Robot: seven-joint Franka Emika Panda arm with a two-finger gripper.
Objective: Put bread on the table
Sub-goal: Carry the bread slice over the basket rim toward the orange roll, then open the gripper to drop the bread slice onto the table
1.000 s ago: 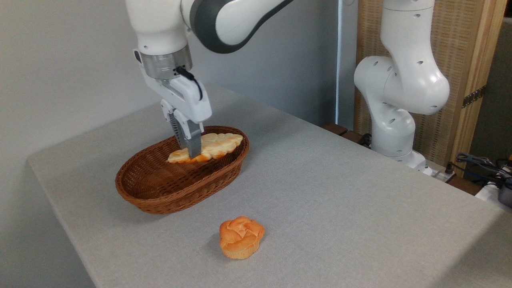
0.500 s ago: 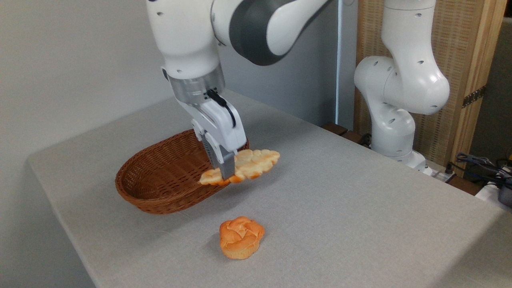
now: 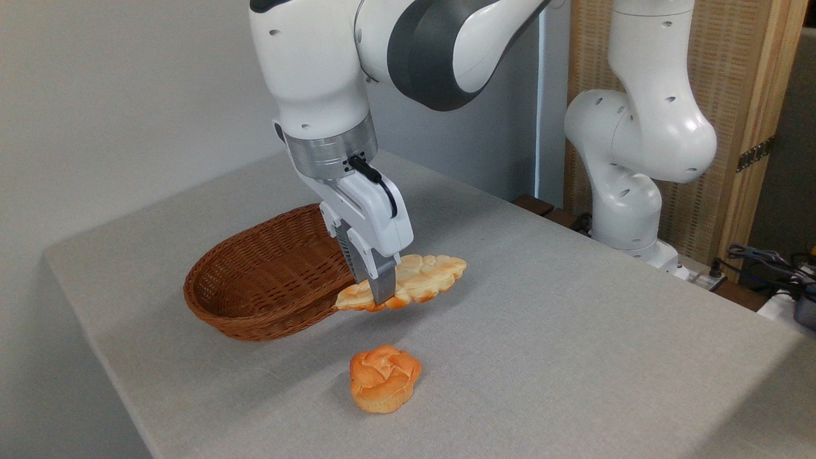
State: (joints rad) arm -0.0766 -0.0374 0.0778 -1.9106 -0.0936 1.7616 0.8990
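The bread, a long pale golden leaf-shaped pastry with scalloped edges, hangs in the air just right of the brown wicker basket. My gripper is starting to open on its left half, fingers pointing down. The bread sits a little above the grey table, its right tip free, its left tip over the basket's rim.
A round orange rose-shaped bun lies on the table in front of the held bread. The arm's white base stands at the back right, with cables at the far right edge. The basket looks empty.
My gripper has carried the bread out of the basket, rightward and toward the front, and now holds it lower over the table beside the basket's right end.
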